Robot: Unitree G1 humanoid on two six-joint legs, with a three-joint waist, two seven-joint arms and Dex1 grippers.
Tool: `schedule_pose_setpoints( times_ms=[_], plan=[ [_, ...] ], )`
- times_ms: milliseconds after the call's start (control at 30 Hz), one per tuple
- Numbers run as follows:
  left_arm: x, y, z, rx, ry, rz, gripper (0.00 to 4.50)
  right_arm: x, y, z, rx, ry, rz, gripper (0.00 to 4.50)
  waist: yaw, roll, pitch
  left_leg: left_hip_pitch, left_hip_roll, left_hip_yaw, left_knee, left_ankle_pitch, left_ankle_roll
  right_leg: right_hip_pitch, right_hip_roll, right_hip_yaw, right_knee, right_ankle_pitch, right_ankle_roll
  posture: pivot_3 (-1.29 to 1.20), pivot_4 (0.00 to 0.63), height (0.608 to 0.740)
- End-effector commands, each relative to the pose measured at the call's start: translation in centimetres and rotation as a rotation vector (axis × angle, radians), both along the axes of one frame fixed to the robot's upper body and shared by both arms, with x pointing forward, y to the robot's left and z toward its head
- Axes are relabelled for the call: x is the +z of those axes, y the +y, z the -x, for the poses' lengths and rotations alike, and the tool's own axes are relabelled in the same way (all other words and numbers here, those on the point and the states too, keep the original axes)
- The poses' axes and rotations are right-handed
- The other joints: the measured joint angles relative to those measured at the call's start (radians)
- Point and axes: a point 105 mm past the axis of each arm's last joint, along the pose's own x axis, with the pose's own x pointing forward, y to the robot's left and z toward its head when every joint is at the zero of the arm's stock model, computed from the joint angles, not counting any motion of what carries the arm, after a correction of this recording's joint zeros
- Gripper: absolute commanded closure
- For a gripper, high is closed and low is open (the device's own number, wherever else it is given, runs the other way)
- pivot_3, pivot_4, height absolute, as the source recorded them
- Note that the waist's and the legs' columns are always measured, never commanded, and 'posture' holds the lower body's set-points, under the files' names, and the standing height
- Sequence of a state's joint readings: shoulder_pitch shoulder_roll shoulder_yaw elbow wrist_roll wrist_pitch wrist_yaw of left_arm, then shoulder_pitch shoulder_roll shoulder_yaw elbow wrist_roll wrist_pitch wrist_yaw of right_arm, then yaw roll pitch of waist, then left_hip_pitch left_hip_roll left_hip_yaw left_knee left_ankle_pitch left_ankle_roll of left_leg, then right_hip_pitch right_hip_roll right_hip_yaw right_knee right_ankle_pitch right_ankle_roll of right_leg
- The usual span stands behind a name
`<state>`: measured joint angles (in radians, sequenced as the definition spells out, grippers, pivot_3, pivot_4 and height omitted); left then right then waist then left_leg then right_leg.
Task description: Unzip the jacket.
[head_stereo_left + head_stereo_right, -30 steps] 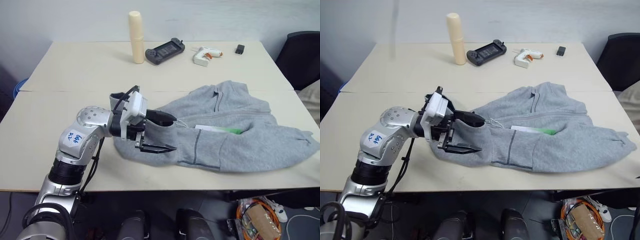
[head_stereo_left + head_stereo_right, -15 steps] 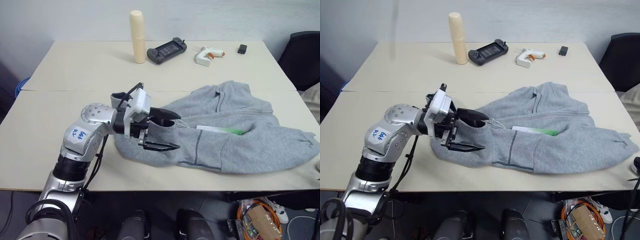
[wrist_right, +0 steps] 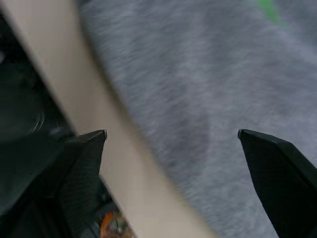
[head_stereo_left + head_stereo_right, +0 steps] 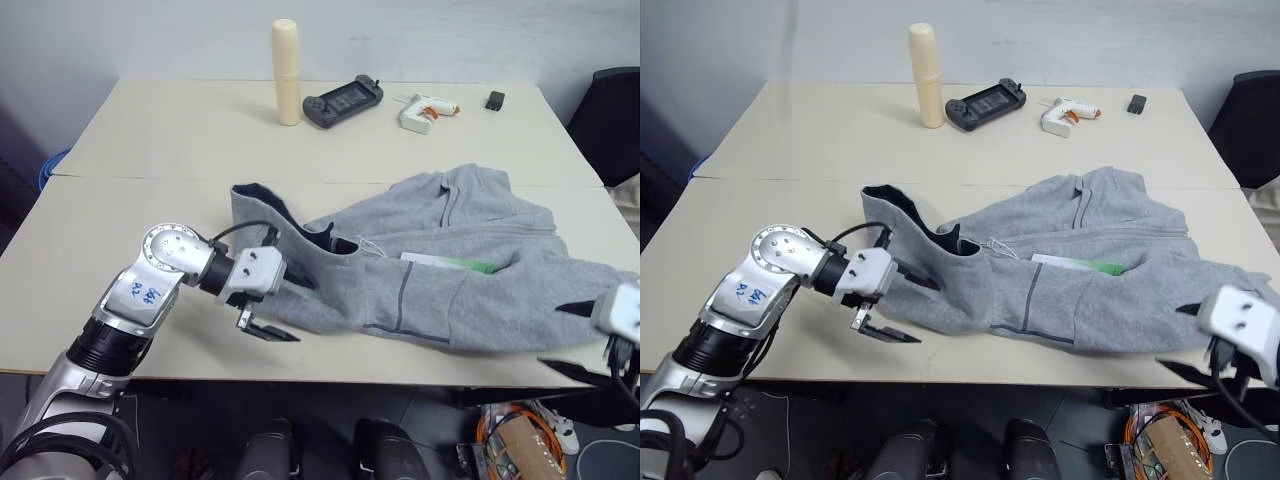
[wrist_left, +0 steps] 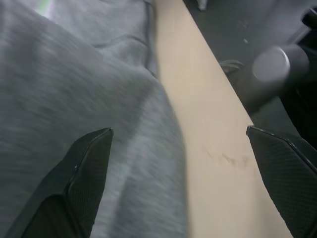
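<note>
Our left gripper [image 4: 285,308] has dropped low beside the jacket [image 4: 440,270], spread wide; our right gripper [image 4: 580,340] has arrived, also spread, empty.

Jacket [image 4: 440,270] light grey, dark navy hood lining, dark seams; hang tag [image 4: 450,263] white-green; table [image 4: 180,130] beige; cylinder [image 4: 286,72] cream; gripper fingers [image 5: 84,173] black.

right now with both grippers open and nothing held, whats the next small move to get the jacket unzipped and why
Probably bring the left gripper up to pinch the collar by the dark hood lining. It hangs open at the jacket's near edge, holding nothing, and the right gripper is open by the sleeve on the right. The zipper pull isn't clear, so anchoring the top seems wise first.
</note>
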<state>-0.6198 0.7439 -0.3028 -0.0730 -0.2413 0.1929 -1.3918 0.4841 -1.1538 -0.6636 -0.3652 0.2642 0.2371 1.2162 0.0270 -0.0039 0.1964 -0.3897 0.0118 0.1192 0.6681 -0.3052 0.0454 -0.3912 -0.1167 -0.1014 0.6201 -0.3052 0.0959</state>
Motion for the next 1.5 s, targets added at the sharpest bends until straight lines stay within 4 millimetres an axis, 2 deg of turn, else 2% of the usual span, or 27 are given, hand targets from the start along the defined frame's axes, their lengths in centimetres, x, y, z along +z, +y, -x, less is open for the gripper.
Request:
schedule_pose_setpoints(
  times_ms=[33, 100, 233, 367, 400, 467, 533, 867, 900, 1067, 1167, 1300, 1467, 1500],
  plan=[
    [-0.4, -0.6, 0.1, -0.05, -0.057, -0.027, 0.0, 0.1, -0.3, -0.8, 0.053, -0.033, 0.066, 0.05, -0.003, -0.002, 0.0, 0.0, 0.0, 0.0, 0.001, 0.0, 0.0, 0.0, -0.001, 0.0, 0.0, 0.0, 0.0, 0.0, 0.15, 0.74],
    [-1.0, -0.8, -0.1, -0.052, -0.067, -0.045, 0.0, -0.3, -0.5, -1.0, 0.071, -0.031, 0.097, 0.05, -0.003, -0.002, 0.0, 0.0, 0.0, 0.0, 0.001, 0.0, 0.0, 0.0, -0.007, -0.001, 0.0, 0.001, 0.0, 0.0, 0.15, 0.74],
    [-2.3, -1.1, -1.2, -0.021, -0.097, -0.076, 0.0, -1.6, -1.5, -1.6, 0.104, -0.04, 0.182, 0.05, -0.003, -0.002, 0.0, 0.0, 0.0, 0.0, 0.0, 0.001, -0.001, -0.001, -0.007, -0.003, 0.002, 0.0, -0.002, 0.0, 0.15, 0.74],
    [-2.9, -1.3, -1.9, 0.014, -0.113, -0.077, 0.0, -2.2, -1.0, -3.1, 0.106, -0.084, 0.15, 0.05, -0.006, -0.002, 0.0, 0.0, 0.0, 0.0, 0.002, 0.001, 0.0, -0.001, -0.007, -0.003, 0.004, 0.0, -0.002, 0.0, 0.15, 0.74],
    [-2.9, -1.3, -2.1, 0.029, -0.114, -0.066, 0.17, -2.2, -0.9, -3.6, 0.103, -0.101, 0.146, 0.02, -0.007, -0.002, 0.0, 0.0, 0.0, 0.0, 0.002, 0.001, 0.0, -0.001, -0.007, -0.003, 0.004, 0.0, -0.002, 0.0, 0.15, 0.74],
    [-2.9, -1.3, -2.2, 0.041, -0.107, -0.051, 0.55, -2.3, -0.9, -4.1, 0.102, -0.116, 0.15, 0.42, -0.006, -0.002, 0.0, 0.0, 0.001, 0.0, 0.003, 0.001, 0.0, -0.001, -0.007, -0.003, 0.005, 0.0, -0.002, 0.0, 0.15, 0.74],
    [-3.0, -1.1, -2.4, 0.063, -0.106, -0.051, 1.13, -2.6, -0.8, -4.0, 0.117, -0.091, 0.153, 0.92, -0.006, -0.002, 0.0, 0.0, 0.001, 0.0, 0.003, 0.001, -0.001, -0.001, -0.007, -0.003, 0.005, 0.0, -0.002, 0.0, 0.15, 0.74],
    [-3.0, -0.6, -2.6, 0.087, -0.096, -0.048, 4.35, -2.6, -0.4, -4.2, 0.136, -0.09, 0.132, 4.47, -0.004, -0.002, 0.0, -0.001, 0.001, -0.001, 0.007, 0.001, 0.0, -0.001, -0.008, -0.003, 0.006, 0.0, -0.002, 0.0, 0.15, 0.74],
    [-3.0, -0.4, -2.6, 0.091, -0.097, -0.054, 4.47, -2.7, -0.3, -4.2, 0.137, -0.091, 0.128, 4.5, -0.004, -0.002, 0.0, -0.001, 0.001, -0.001, 0.007, 0.001, 0.0, -0.001, -0.008, -0.003, 0.006, 0.0, -0.002, 0.0, 0.15, 0.74],
    [-3.4, 0.9, -3.2, 0.137, -0.108, -0.108, 4.47, -2.7, 0.3, -4.2, 0.162, -0.093, 0.108, 4.5, -0.005, -0.002, 0.0, -0.001, 0.001, -0.001, 0.007, 0.001, 0.0, -0.001, -0.008, -0.003, 0.006, 0.0, -0.002, 0.0, 0.15, 0.74],
    [-3.4, 3.1, -3.3, 0.179, -0.119, -0.147, 4.47, -2.4, 2.1, -4.0, 0.2, -0.099, 0.039, 4.5, -0.009, -0.002, 0.0, -0.001, 0.001, -0.001, 0.007, 0.0, 0.0, -0.001, -0.008, -0.003, 0.006, 0.0, -0.002, 0.0, 0.15, 0.74],
    [-3.2, 7.1, -3.3, 0.26, -0.125, -0.217, 4.47, -2.0, 5.3, -2.8, 0.275, -0.08, -0.051, 4.5, -0.028, -0.002, 0.0, 0.0, 0.003, -0.001, 0.006, 0.0, -0.002, -0.001, -0.007, -0.003, 0.007, -0.001, -0.002, 0.0, 0.15, 0.74],
    [-2.8, 14.0, -2.6, 0.4, -0.124, -0.346, 4.47, -2.9, 10.2, 0.6, 0.376, 0.02, -0.179, 4.5, -0.033, -0.002, 0.0, 0.001, 0.004, -0.001, 0.003, 0.0, -0.003, -0.001, -0.006, -0.003, 0.006, -0.001, -0.003, 0.0, 0.15, 0.74],
    [-2.8, 14.7, -2.4, 0.411, -0.123, -0.362, 4.47, -3.0, 10.7, 1.1, 0.38, 0.038, -0.197, 4.5, -0.033, -0.002, 0.0, 0.002, 0.004, -0.001, 0.002, 0.0, -0.003, -0.001, -0.006, -0.003, 0.006, -0.002, -0.004, 0.0, 0.15, 0.74]
  ],
)
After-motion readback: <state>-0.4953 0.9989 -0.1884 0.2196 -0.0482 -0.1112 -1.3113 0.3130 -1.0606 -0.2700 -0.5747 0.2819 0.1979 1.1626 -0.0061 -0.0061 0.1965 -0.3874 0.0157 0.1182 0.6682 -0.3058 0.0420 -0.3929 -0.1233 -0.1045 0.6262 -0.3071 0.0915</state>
